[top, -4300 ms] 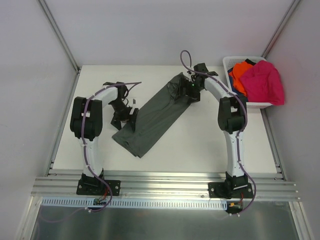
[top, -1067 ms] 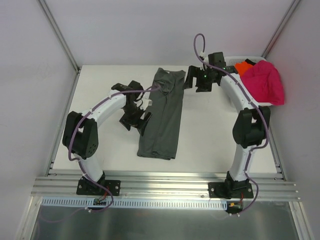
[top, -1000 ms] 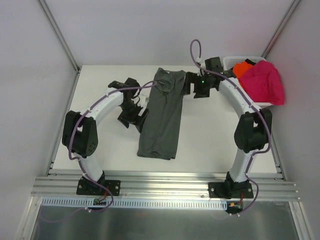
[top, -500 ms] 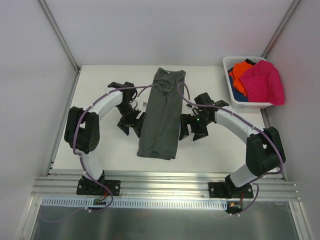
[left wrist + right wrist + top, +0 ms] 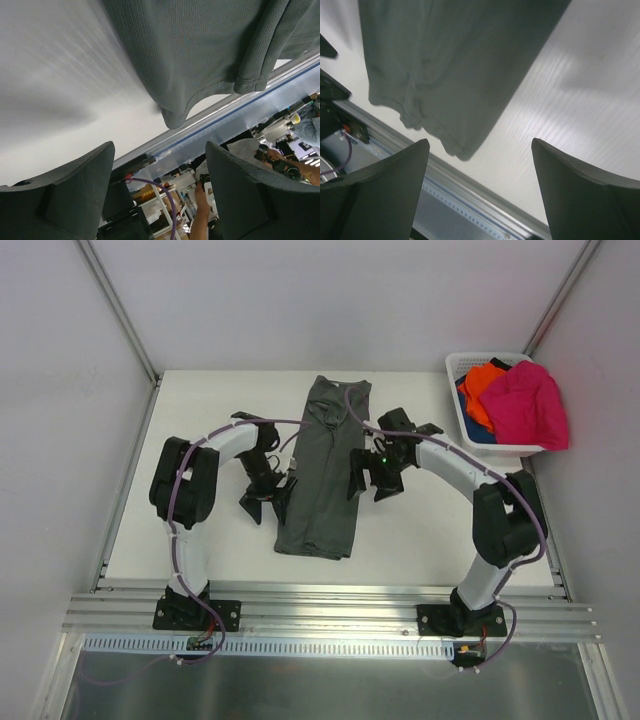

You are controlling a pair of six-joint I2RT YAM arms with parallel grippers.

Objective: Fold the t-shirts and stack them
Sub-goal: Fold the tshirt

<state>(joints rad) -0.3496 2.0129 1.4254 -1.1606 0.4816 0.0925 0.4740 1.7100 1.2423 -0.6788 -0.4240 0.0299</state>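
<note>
Dark grey-green t-shirt (image 5: 325,475) folded lengthwise into 1 narrow strip; crosswise folds pending. Left gripper (image 5: 268,502) and right gripper (image 5: 370,480) flanking it, both spread wide, empty. Pink shirt (image 5: 525,405), orange shirt (image 5: 483,385) waiting in white basket (image 5: 497,448).

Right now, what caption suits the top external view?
Left gripper and right gripper, both open, flank the folded dark grey-green t-shirt on the table; more shirts fill the white basket.

Overhead view: we saw even, diffuse light, sharp throughout, with faint soft shadows on the white matte table (image 5: 430,530). Left wrist view: tabletop was streaked and blurred, yet the dark grey-green cloth t-shirt (image 5: 200,45) kept crisp weave. Right wrist view: soft overall, with pale glare bands.
</note>
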